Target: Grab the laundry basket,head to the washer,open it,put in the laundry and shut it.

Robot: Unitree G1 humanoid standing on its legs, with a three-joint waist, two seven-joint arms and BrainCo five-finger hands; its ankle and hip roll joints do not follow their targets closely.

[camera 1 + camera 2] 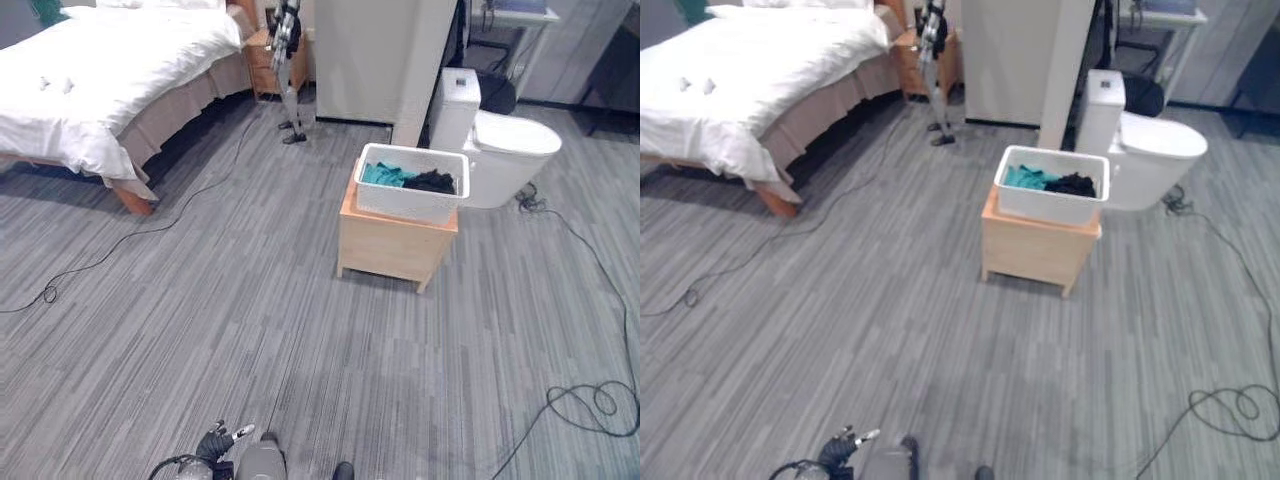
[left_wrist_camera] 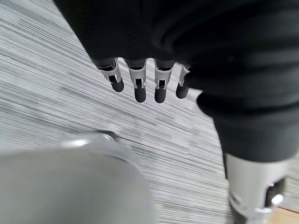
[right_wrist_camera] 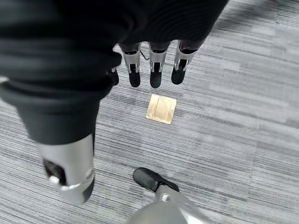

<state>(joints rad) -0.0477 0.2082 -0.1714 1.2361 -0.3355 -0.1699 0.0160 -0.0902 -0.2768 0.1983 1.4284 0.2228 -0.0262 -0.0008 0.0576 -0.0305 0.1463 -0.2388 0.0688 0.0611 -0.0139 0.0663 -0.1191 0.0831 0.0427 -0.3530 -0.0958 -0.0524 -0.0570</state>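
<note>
Grey striped carpet floor [image 1: 200, 330]; white plastic laundry basket [image 1: 410, 196] of clothes sits on small wooden bench [image 1: 392, 245], well ahead. Left hand [image 2: 140, 79], right hand [image 3: 154, 65] hang relaxed, empty. Approach squarely, then grip both rims.

A white laundry basket [image 1: 410, 196] sits upright on a low wooden stand [image 1: 392, 246], holding teal clothes [image 1: 384, 176] beside black clothes [image 1: 432, 182]; a white toilet [image 1: 498, 148] stands just behind

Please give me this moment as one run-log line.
stage: approach | laundry basket: on wooden stand, ungrasped | left hand: open, empty | right hand: open, empty
</note>
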